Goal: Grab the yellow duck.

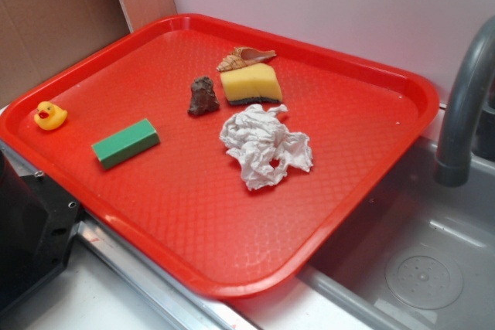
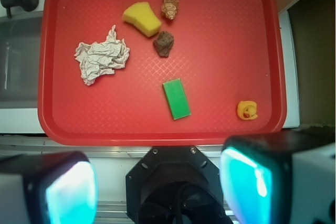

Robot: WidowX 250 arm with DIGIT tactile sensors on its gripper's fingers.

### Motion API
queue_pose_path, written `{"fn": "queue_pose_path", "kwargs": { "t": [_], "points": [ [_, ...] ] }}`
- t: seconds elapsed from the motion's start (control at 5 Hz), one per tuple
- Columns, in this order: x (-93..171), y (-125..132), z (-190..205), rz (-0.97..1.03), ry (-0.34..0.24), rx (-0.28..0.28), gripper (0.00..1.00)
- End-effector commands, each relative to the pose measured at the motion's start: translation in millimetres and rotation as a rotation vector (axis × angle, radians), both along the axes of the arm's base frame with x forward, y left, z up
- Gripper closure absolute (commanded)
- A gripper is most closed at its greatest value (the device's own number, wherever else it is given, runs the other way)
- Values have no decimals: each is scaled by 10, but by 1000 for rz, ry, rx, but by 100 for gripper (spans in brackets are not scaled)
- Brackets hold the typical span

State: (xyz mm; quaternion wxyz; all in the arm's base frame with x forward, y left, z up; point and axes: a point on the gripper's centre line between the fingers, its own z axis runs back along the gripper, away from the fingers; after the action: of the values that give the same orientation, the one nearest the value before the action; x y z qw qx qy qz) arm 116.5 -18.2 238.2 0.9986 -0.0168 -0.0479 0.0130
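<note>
Sponge [image 1: 249, 83], shell [image 1: 244, 57], crumpled paper [image 1: 264, 145]

no readable text, labels, brands, numbers, signs anywhere

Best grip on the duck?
Come straight down and pinch the round body of the duck, below the head. It sits upright near the tray rim, so a side approach looks cramped. The green block stands well apart. The end effector is open.

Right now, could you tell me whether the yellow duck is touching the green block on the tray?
No, the yellow duck sits apart from the green block, with bare red tray between them.
</note>
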Motion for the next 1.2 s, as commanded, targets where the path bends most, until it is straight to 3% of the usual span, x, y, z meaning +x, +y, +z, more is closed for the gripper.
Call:
{"fn": "queue_pose_path", "kwargs": {
  "t": [0.0,0.2,0.4,0.6,0.8,1.0],
  "points": [
    [0,0,0,0,0,0,0],
    [190,440,-421,135,57,88,0],
    [225,657,-580,229,-12,31,0],
    [147,887,-766,375,-96,42,0],
    [-38,1224,-1014,466,-104,5,0],
    [-84,1448,-1279,514,-64,-30,0]
  ]
}}
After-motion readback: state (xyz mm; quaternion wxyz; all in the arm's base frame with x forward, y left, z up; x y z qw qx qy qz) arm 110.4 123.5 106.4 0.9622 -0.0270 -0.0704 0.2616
